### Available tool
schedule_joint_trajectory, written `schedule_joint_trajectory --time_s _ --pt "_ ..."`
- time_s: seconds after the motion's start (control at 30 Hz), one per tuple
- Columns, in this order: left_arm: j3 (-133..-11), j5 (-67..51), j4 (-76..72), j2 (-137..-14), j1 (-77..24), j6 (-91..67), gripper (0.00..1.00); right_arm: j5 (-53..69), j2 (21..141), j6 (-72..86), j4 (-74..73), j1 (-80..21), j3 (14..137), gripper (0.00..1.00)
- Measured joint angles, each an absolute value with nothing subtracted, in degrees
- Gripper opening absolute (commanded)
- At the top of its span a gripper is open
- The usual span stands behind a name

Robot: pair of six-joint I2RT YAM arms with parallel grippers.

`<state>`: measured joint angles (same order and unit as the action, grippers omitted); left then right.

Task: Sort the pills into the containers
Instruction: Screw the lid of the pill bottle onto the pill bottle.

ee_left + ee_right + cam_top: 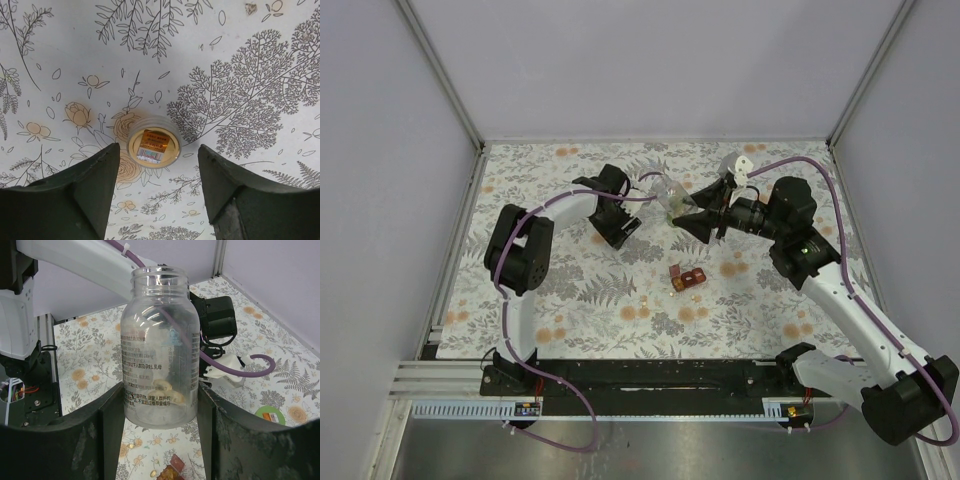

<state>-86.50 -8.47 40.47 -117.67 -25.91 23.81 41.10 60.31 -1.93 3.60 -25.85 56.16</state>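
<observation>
Clear bottle (159,347), uncapped, a few pills (162,385) inside, is clamped between right gripper (160,390) jaws. Left gripper (157,152) is held agape, empty, above an orange-labelled round container (153,145).

A clear plastic bottle (159,340), uncapped and printed with small text, stood upright above the worktop, clamped between the fingers of the right tool (160,395). A few pale pills (167,386) lay near its bottom. The dark-red pill box (687,279) lay on the flowered cloth near the middle of the worktop. A small round bottle (153,145), pale-rimmed with an orange label on top, stood on the cloth. A green-rimmed top (271,414) on the cloth was a different thing.
</observation>
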Motion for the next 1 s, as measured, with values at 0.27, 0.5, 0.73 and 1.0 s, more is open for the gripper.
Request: schedule_joint_trajectory --time_s 0.27,0.5,0.73,1.0 --pt "-87.4 -8.6 41.2 -118.4 -26.3 23.8 0.49 41.5 60.4 -2.2 3.6 -25.8 55.5 0.00" --pt "-88.8 -8.9 42.0 -119.1 -26.3 24.1 0.31 41.5 60.4 -2.3 3.6 -25.8 55.2 0.00" --pt "-88.8 -9.7 42.3 -119.0 -26.3 24.2 0.16 41.5 60.4 -2.3 3.6 -25.8 55.1 0.00" --pt "-88.8 -14.5 44.1 -114.1 -26.3 24.1 0.00 41.5 60.4 -4.3 0.6 -25.7 55.1 0.00"
